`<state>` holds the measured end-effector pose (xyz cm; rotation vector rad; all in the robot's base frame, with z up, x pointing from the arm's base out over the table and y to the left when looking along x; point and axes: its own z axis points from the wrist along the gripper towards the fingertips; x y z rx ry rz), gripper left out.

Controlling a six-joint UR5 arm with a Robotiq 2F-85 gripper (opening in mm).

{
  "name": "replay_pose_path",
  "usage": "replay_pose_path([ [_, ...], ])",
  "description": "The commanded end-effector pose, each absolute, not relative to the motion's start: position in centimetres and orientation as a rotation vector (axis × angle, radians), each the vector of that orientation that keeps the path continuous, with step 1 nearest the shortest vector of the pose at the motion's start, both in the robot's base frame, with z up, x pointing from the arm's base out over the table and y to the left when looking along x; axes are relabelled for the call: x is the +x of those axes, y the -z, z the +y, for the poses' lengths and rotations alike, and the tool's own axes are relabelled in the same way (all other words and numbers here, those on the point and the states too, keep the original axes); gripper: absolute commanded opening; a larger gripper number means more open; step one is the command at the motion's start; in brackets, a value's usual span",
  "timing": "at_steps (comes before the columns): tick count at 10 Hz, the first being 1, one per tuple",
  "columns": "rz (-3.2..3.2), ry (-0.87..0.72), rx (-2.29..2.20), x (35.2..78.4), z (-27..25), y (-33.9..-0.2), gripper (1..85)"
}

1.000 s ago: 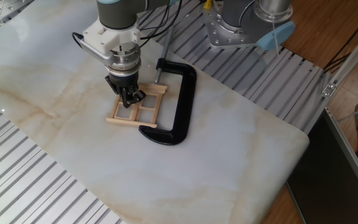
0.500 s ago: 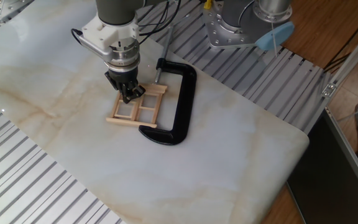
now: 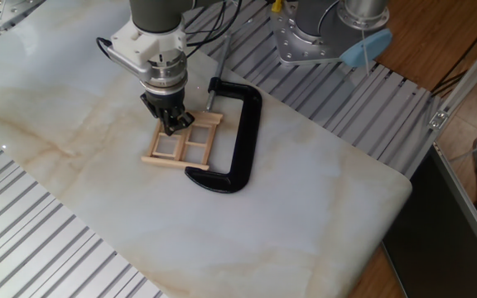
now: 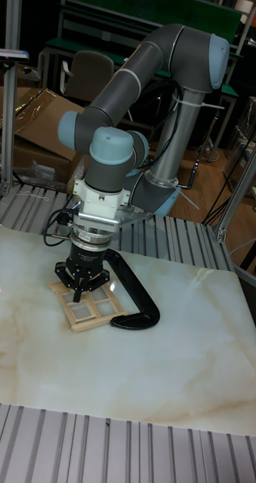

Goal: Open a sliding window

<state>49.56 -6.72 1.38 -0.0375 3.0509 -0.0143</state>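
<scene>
sliding window (image 3: 184, 141) flat on marble, end effector (image 3: 173, 127) directly above its upper pane (fingers pressed together)

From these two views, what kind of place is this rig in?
Likely a robotics lab or workshop. A UR5 arm works over a marble-look tabletop set on ribbed aluminium, with cardboard boxes, an office chair and green shelving behind.
</scene>
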Motion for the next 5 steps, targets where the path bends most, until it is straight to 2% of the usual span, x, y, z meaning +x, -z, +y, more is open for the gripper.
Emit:
replay_pose_path([
  [1, 3.051, 0.003, 0.005, 50.05, -5.34, -2.04, 0.7],
  [5, 3.032, -0.006, 0.0, 50.92, -4.97, -1.77, 0.7],
])
